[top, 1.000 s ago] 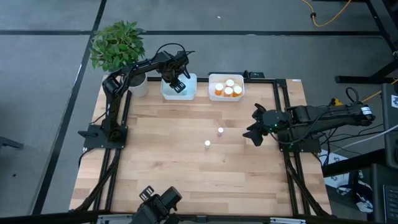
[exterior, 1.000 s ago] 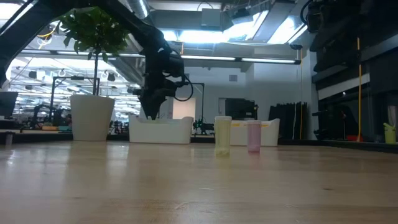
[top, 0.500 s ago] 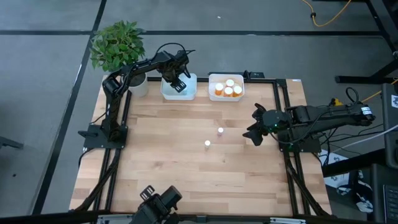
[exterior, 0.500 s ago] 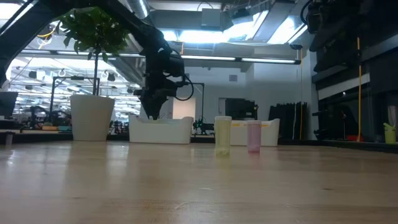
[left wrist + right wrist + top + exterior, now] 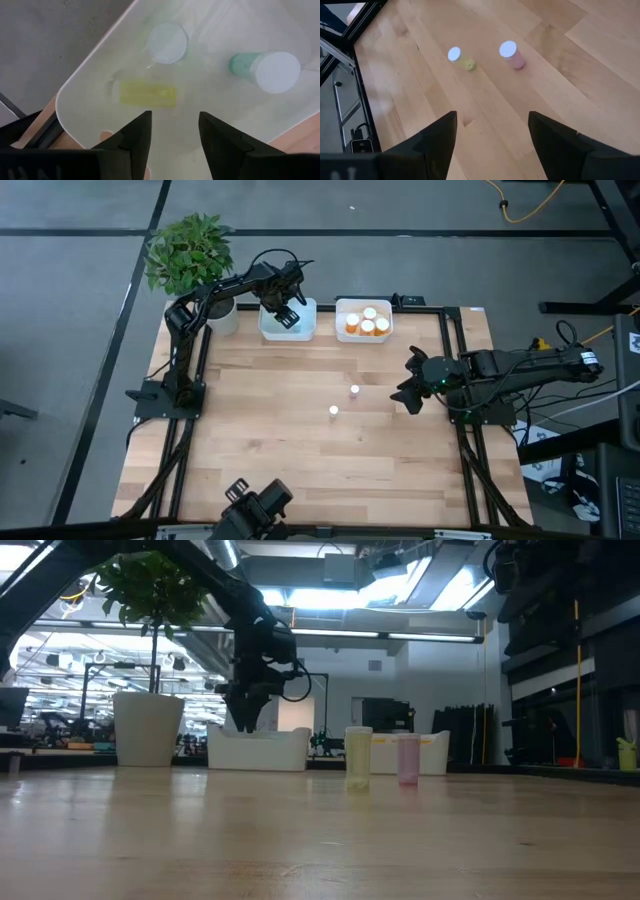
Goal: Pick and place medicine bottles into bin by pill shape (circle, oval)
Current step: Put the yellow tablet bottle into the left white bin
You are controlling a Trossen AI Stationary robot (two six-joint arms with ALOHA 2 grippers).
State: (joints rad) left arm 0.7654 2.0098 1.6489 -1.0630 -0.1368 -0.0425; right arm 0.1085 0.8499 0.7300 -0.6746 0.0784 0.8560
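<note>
No legible text, labels or nos. anywhere but a few letters on the left gripper.

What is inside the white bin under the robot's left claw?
The left bin holds three bottles: an upright white-capped one, a green white-capped one and a yellow one lying down. The open left gripper covers part of the bin.

Pale plank wooden counter (image 5: 300,410) with visible grain and a soft sheen, smooth translucent white plastic bin (image 5: 100,95), matt white round bottle caps (image 5: 167,42), matt black plastic left fingers (image 5: 131,142), dark metal frame rails (image 5: 450,350).
</note>
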